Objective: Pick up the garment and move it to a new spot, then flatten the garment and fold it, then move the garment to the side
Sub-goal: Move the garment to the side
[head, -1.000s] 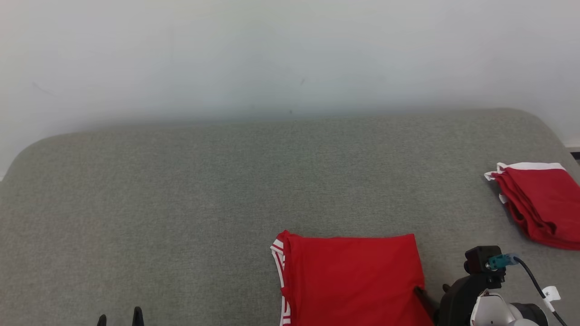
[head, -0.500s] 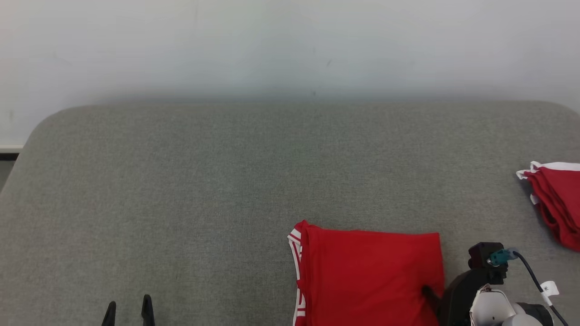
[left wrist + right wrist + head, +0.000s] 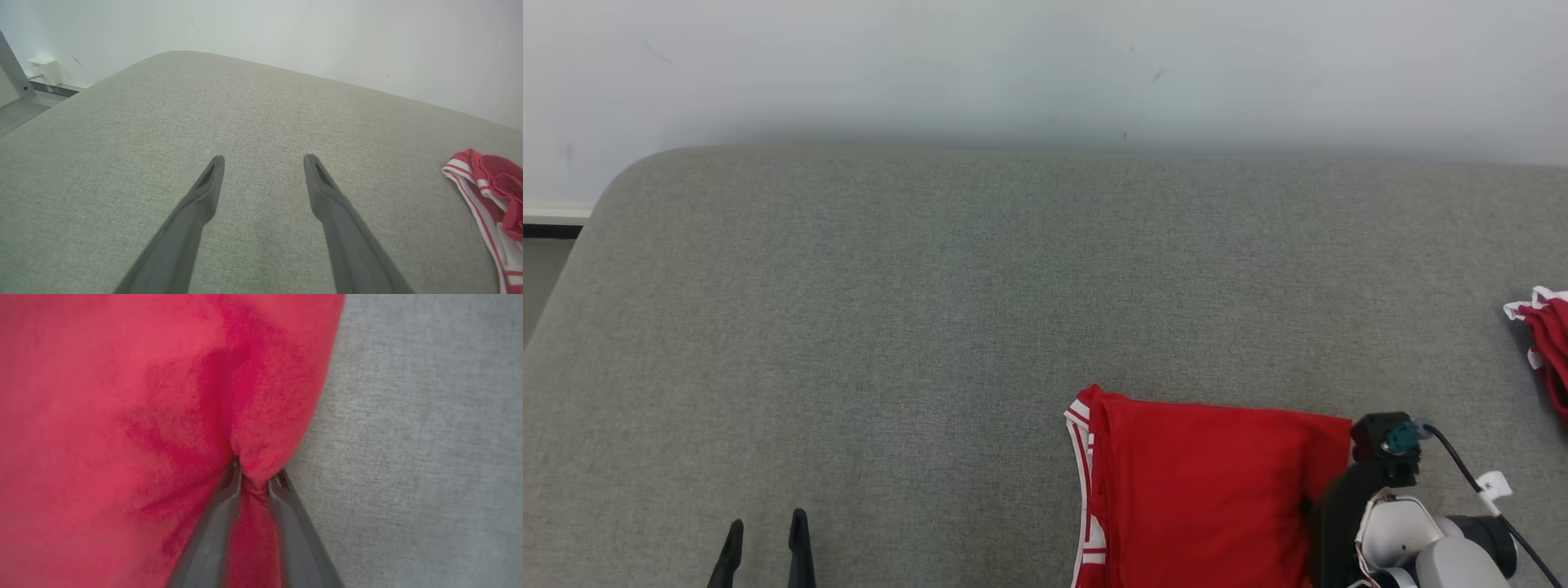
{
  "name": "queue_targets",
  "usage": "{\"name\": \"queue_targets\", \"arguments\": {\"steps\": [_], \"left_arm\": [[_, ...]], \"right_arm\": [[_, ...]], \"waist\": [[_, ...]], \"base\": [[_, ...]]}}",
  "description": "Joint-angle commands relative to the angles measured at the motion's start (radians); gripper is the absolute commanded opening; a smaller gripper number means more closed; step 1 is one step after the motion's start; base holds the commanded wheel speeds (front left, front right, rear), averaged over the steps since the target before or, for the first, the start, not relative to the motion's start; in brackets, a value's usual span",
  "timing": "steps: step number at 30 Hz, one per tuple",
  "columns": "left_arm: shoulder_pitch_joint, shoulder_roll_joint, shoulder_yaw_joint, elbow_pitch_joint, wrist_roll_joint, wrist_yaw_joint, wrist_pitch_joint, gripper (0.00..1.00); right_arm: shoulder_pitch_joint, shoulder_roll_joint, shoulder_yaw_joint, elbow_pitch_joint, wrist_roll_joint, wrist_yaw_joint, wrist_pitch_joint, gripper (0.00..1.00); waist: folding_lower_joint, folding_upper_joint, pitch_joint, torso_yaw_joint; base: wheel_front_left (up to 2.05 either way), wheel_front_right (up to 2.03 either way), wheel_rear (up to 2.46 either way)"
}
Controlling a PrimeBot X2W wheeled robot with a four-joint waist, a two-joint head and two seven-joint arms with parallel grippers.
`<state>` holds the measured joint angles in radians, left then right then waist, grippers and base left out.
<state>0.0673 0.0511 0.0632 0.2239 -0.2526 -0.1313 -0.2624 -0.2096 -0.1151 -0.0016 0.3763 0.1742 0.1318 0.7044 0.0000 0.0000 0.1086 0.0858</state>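
Garment (image 3: 1217, 490), red with white-striped trim, lies folded flat on the grey surface (image 3: 931, 327), at my front right. My right fingers (image 3: 229, 498) are pinched onto a pucker of cloth at its right edge. My left fingers (image 3: 208, 188) stand wide apart, holding nothing, well to its left. A separate red pile (image 3: 1552, 343) lies at the far right.

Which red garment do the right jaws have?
The near folded red garment, white-striped on its left; the right jaws pinch its right edge. The other red garment lies apart, far right.
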Motion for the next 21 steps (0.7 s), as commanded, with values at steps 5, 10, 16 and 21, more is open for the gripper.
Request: {"name": "queue_targets", "arguments": {"steps": [5, 10, 16, 21], "left_arm": [[-0.012, -0.001, 0.018, -0.012, -0.022, 0.001, -0.003, 1.0], [-0.025, -0.002, 0.014, -0.031, -0.031, 0.002, -0.003, 1.0], [-0.041, -0.002, -0.018, -0.06, -0.052, 0.018, -0.003, 1.0], [-0.057, -0.001, -0.042, -0.093, -0.063, 0.043, -0.003, 1.0]], "right_arm": [[-0.065, -0.038, 0.092, -0.027, 0.028, -0.002, 0.039, 0.0], [-0.166, -0.118, 0.181, -0.087, 0.065, -0.002, 0.11, 0.0], [-0.292, -0.194, 0.243, -0.139, 0.108, -0.002, 0.201, 0.0], [-0.381, -0.231, 0.239, -0.153, 0.112, -0.002, 0.269, 0.0]], "waist": [[0.0, 0.0, 0.007, -0.018], [0.0, 0.0, 0.012, -0.052], [0.0, 0.0, 0.029, -0.09], [0.0, 0.0, 0.057, -0.129]], "base": [[0.0, 0.0, 0.0], [0.0, 0.0, 0.0], [0.0, 0.0, 0.0], [0.0, 0.0, 0.0]]}}
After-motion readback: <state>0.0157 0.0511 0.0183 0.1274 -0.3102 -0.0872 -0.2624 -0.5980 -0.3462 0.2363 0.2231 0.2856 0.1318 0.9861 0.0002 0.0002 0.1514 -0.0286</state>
